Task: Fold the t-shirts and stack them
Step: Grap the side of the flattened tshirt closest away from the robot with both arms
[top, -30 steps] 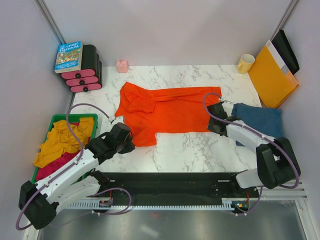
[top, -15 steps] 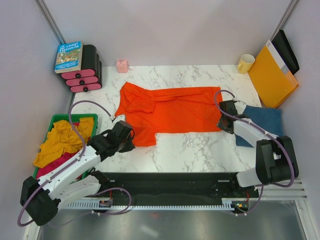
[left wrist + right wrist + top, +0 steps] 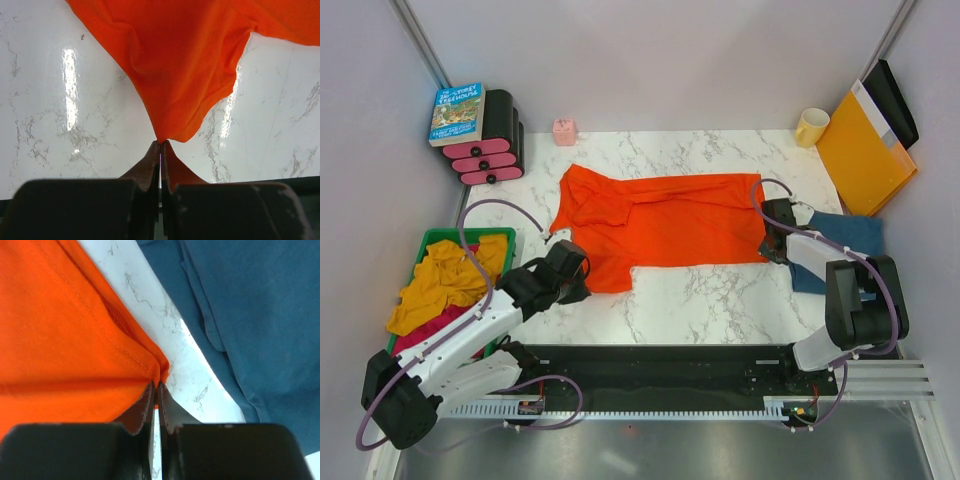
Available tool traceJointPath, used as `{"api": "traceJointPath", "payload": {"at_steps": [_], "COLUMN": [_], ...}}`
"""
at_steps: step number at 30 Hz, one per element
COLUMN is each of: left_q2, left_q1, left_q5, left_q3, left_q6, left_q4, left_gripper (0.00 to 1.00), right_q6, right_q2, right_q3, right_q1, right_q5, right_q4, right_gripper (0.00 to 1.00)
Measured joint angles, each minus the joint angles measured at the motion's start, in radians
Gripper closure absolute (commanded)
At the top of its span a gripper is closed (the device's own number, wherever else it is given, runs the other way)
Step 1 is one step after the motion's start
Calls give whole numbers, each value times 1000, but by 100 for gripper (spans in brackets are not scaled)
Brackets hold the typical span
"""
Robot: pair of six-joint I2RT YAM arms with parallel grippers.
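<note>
We're pinching the orange-red t-shirt [image 3: 660,225] at both ends: left gripper [image 3: 161,142] clamping its near-left corner, right gripper [image 3: 156,385] clamping the right hem, probably just clear of the folded blue t-shirt [image 3: 850,232].

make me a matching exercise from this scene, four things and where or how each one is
Things:
1 orange shirt
2 blue shirt
3 mug
4 book

Place or state:
a folded, on the right
b on a stack, far left
c spread out, pinched at two edges
d far right corner

Pairs: 1-c, 2-a, 3-d, 4-b
</note>
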State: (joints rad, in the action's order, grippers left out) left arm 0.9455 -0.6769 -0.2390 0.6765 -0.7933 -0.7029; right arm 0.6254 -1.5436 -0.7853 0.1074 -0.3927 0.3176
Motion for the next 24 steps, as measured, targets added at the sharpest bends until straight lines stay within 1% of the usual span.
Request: {"api": "traceJointPath", "payload": {"at_steps": [1, 4, 7, 9, 12, 14, 17, 24], "left_q2": [0, 0, 0, -2, -8, -14, -25, -97], "left_q1": [0, 0, 0, 0, 0, 0, 0, 0], "left_q5": [-1, -10, -20, -24, -44, -57, -67, -66], "left_q3": [2, 6, 14, 22, 50, 85, 132, 149], "left_q6": [1, 2, 2, 2, 2, 3, 2, -2], "left_q4": [-1, -2, -3, -5, -17, -31, -44, -112], "left_gripper": [98, 98, 98, 98, 98, 98, 98, 98], "right_q6": [3, 2, 4, 6, 11, 19, 30, 47], "right_q2": [2, 16, 68, 117, 199, 251, 305, 442], "right_q3": [0, 4, 21, 26, 26, 26, 26, 70], "right_q1": [0, 0, 9, 31, 97, 149, 189, 192], "right_q5": [3, 5, 12, 10, 0, -8, -10, -17], "right_q4": [-6, -12, -8, 2, 21, 47, 90, 199], "right_gripper": [100, 100, 100, 100, 100, 100, 100, 100]}}
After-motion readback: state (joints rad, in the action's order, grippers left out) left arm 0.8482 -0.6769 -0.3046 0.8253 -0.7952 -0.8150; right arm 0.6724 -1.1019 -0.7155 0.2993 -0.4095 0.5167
